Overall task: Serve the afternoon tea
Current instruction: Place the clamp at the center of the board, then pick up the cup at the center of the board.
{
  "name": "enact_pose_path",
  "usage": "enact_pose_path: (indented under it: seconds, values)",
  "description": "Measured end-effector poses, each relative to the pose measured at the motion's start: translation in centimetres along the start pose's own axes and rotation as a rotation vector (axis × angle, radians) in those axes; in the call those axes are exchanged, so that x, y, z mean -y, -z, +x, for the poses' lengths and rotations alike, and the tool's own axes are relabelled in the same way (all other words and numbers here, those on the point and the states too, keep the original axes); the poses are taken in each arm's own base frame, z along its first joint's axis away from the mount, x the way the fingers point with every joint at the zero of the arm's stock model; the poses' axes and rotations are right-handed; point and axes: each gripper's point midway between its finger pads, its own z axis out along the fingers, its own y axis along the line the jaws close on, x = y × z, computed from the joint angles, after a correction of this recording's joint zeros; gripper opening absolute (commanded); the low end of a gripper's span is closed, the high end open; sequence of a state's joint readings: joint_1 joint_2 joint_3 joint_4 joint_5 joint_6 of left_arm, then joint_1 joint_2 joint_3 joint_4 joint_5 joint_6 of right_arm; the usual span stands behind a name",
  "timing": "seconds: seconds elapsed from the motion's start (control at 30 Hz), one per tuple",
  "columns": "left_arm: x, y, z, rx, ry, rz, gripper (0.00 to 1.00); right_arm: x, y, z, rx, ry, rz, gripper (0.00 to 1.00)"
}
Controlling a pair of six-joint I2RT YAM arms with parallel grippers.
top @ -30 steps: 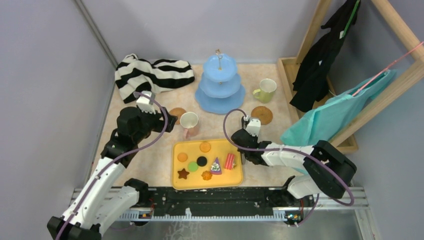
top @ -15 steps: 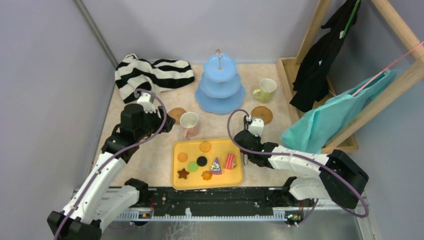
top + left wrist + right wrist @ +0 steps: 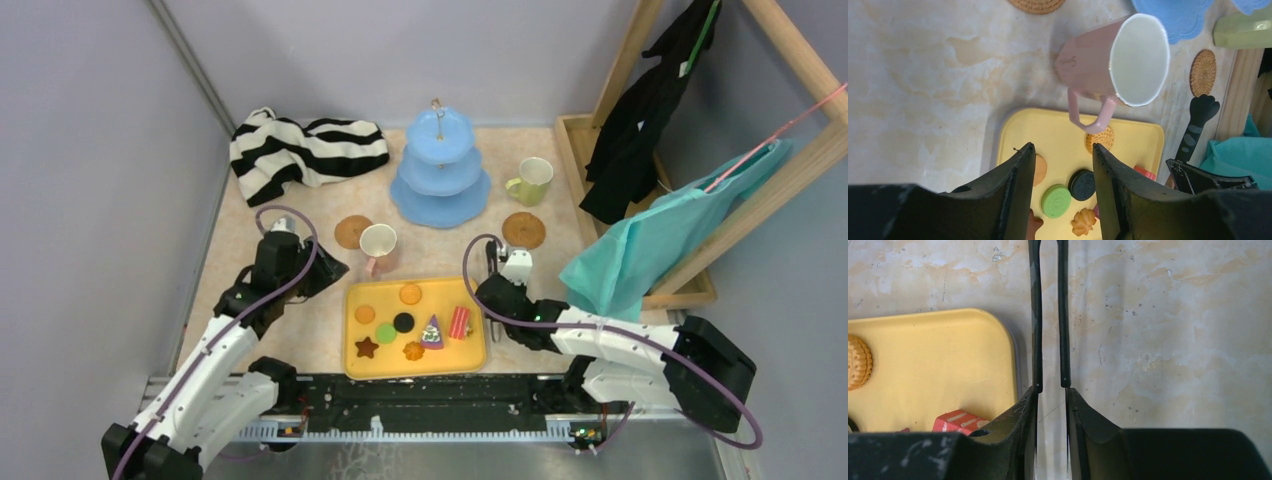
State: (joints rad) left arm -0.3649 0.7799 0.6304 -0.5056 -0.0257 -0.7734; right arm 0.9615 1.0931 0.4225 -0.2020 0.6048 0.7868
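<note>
On the worktop (image 3: 430,250), the serving had barely begun. The cookies and cake slices (image 3: 405,322) all lay on the yellow tray (image 3: 349,330), and the tiers of the light-blue stand (image 3: 440,170) showed nothing on them. The pink-handled cup (image 3: 378,243) stood just beside one cork coaster (image 3: 353,231), not on it. The yellow-green cup (image 3: 530,180) stood near the other coaster (image 3: 523,230), apart from it. The left pincer (image 3: 1062,150) hovered by the tray's left edge, spread and empty. The right pincer (image 3: 1050,392) pinched black tongs (image 3: 1035,315) just off the tray's right edge. By my reckoning, cups and sweets all remained to be placed.
</note>
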Motion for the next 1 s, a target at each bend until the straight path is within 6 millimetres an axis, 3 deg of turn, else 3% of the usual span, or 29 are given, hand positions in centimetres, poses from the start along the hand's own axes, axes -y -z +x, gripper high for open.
enact_pose_path:
  seconds: [0.4,0.53,0.67,0.77,1.0]
  values:
    - [-4.4,-1.9,4.2,-0.056,0.118,-0.136,0.6,0.2,-0.2,0.2,0.006,0.034,-0.006,0.25]
    - [-5.4,-2.6,4.6,-0.036,0.137,-0.159,0.64,-0.1,-0.1,-0.2,0.01,0.048,-0.006,0.25]
    - [-4.6,-3.1,3.9,0.001,0.121,-0.116,0.73,0.1,0.1,-0.6,0.02,0.058,-0.004,0.25]
    - [-3.5,-3.3,3.6,0.022,0.04,-0.077,0.74,0.3,0.5,-1.1,0.034,0.063,0.0,0.25]
    - [0.8,-3.3,3.7,0.037,-0.231,-0.037,0.76,-0.1,1.0,-2.5,0.057,0.066,-0.001,0.25]
